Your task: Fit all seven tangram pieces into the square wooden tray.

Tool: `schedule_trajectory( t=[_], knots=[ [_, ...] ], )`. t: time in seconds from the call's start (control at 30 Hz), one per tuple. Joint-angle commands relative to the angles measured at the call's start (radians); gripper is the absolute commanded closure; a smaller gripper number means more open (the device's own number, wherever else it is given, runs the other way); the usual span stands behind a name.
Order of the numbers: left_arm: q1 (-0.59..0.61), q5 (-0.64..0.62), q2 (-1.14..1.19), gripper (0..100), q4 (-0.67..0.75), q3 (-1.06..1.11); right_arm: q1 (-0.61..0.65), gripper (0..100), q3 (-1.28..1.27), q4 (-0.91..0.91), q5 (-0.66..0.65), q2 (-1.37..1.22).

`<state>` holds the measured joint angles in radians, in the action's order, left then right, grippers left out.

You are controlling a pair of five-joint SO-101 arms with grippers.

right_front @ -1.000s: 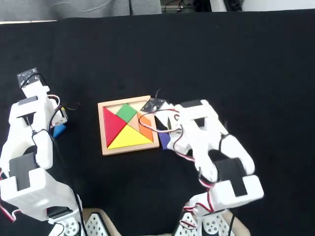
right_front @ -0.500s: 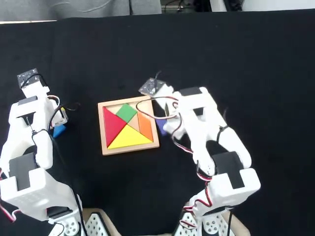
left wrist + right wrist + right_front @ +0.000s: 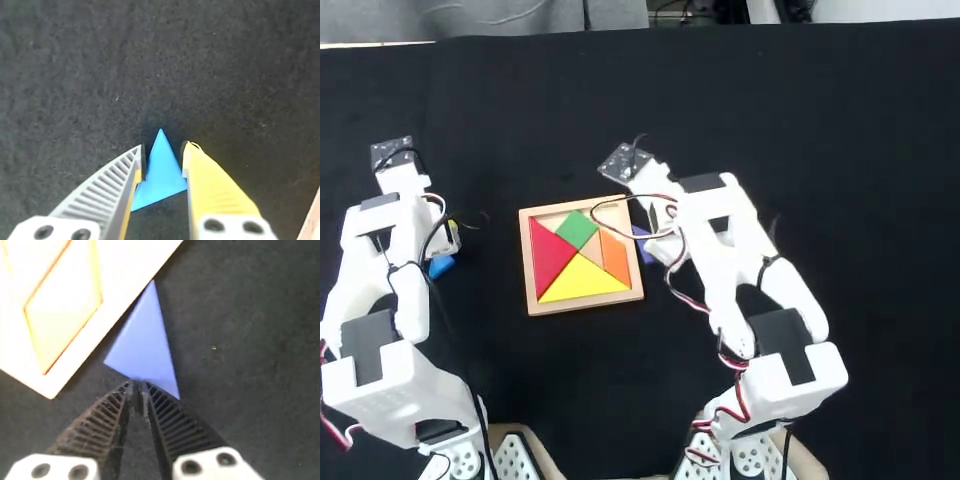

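Shifting farther along tray [image 3: 582, 304], right pincer [image 3: 136, 386] with violet triangle [image 3: 144, 346]

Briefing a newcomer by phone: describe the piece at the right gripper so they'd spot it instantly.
Find the square wooden tray mid-table. Just outside its right edge, at the right gripper, is a violet-blue triangle. It is darker than the sky-blue triangle in the left gripper.

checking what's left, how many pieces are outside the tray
2. A light blue triangle in the left gripper, left of the tray; a violet triangle beside its right rim, at the right gripper. Arms may hide more.
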<state>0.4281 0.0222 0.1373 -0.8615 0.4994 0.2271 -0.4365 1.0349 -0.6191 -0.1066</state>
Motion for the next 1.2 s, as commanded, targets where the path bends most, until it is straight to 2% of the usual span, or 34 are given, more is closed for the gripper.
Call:
schedule_trajectory(
  t=[0.0,0.1,0.23,0.37,0.7,0.9,1.17],
  knots=[
    [-0.002,0.091,-0.008,84,-0.132,-0.127,0.011,98.8,-0.002,-0.006,0.021,0.099],
    [0.013,0.135,0.003,76,-0.201,-0.182,0.025,98.8,-0.077,-0.041,0.018,0.130],
    [0.022,0.183,0.003,67,-0.210,-0.183,0.031,98.8,-0.148,-0.078,0.017,0.151],
    [0.022,0.284,0.005,69,-0.206,-0.153,0.032,98.8,-0.156,-0.071,0.017,0.148],
    [0.022,0.290,0.005,73,-0.028,-0.018,0.032,98.8,-0.156,-0.072,0.020,0.143],
    [0.024,0.288,0.005,80,-0.028,-0.024,0.000,98.8,-0.156,-0.077,0.018,0.140],
    [0.039,0.295,0.005,83,-0.029,-0.016,-0.040,98.8,-0.050,-0.081,0.023,-0.048]
  ],
)
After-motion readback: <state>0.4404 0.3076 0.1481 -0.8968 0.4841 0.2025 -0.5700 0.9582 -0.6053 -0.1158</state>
